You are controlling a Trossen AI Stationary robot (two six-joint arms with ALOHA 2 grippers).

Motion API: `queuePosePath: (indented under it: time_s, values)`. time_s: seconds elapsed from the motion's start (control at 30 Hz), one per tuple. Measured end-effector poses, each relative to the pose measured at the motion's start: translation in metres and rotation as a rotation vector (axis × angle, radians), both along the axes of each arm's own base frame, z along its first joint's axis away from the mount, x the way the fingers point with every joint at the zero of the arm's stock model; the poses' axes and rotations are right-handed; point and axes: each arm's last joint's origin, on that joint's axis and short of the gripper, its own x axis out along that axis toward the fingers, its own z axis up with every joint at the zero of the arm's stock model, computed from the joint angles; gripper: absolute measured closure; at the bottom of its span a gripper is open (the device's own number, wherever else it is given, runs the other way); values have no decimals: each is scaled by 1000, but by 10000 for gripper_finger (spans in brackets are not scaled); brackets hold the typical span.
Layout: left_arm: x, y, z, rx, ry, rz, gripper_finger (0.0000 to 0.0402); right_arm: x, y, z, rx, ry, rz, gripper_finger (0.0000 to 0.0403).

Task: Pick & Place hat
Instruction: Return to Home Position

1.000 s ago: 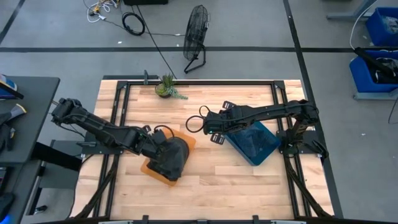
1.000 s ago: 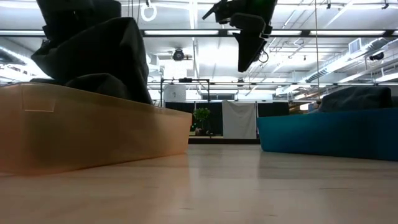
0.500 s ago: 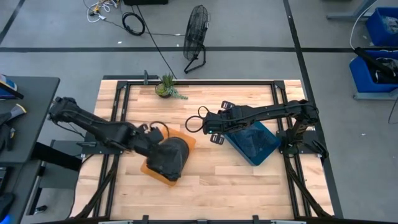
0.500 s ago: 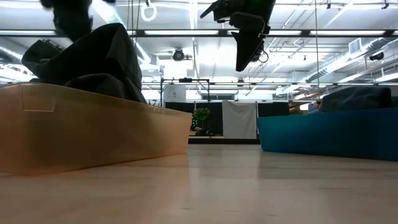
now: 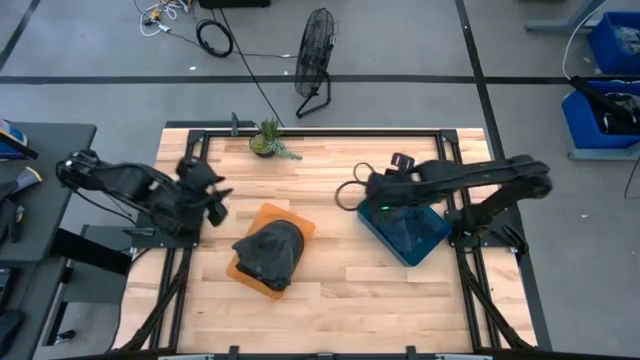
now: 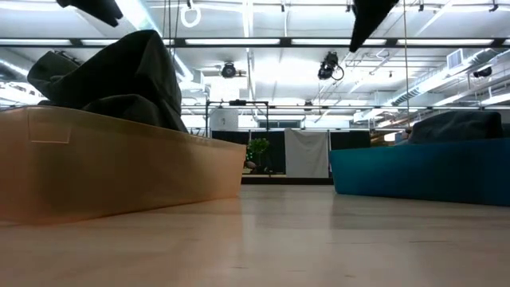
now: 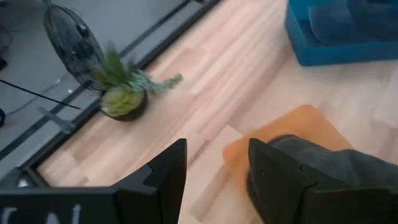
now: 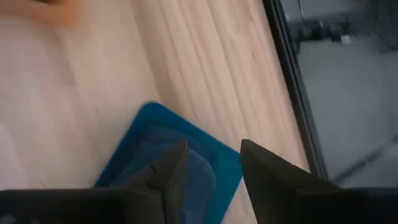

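Observation:
The dark hat (image 5: 268, 252) lies crumpled in the orange bin (image 5: 297, 222) at the table's middle left, rising above the bin's rim (image 6: 119, 135) in the low view. My left gripper (image 5: 218, 193) hangs open to the left of the bin, clear of the hat (image 7: 336, 165). My right gripper (image 5: 383, 200) is open above the far-left corner of the blue bin (image 5: 425, 238), which holds a dark blue cloth thing (image 8: 193, 177). Nothing is between either pair of fingers.
A small potted plant (image 5: 268, 141) stands at the table's far edge. A floor fan (image 5: 315, 55) stands beyond the table. Black frame rails (image 5: 440, 150) run along the table's sides. Bare wood lies between the two bins and along the near edge.
My left gripper has let go of the hat, risen, and drawn back toward the table's left edge. The hat has stayed in the orange bin, sagging a little. My right gripper has moved toward the table's right edge, over the blue bin.

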Motion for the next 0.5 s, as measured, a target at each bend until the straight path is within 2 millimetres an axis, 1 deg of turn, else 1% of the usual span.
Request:
queuePosePath:
  time_s: [0.07, 0.1, 0.17, 0.27, 0.33, 0.37, 0.43, 0.5]
  values:
    - [-13, 6, 3, 17, -38, 17, 225, -14, 1, 0, 14, -103, 38, 250]
    - [-19, 10, 4, 30, -67, 29, 225, -23, 2, -3, 25, -143, 60, 250]
    - [-31, 15, 0, 72, -90, 36, 225, -43, 3, -17, 58, -214, 124, 250]
    - [-43, 20, -13, 161, -120, 20, 225, -67, 3, -50, 58, -328, 256, 250]
    - [-49, 23, -25, 200, -172, 35, 225, -79, 2, -67, 37, -449, 336, 250]
    - [-53, 25, -31, 212, -194, 38, 225, -84, 1, -72, 32, -517, 363, 250]
    - [-59, 28, -42, 211, -235, 37, 225, -93, 0, -77, 40, -644, 409, 250]
    - [-64, 30, -53, 197, -278, 35, 225, -103, -1, -81, 32, -720, 468, 250]
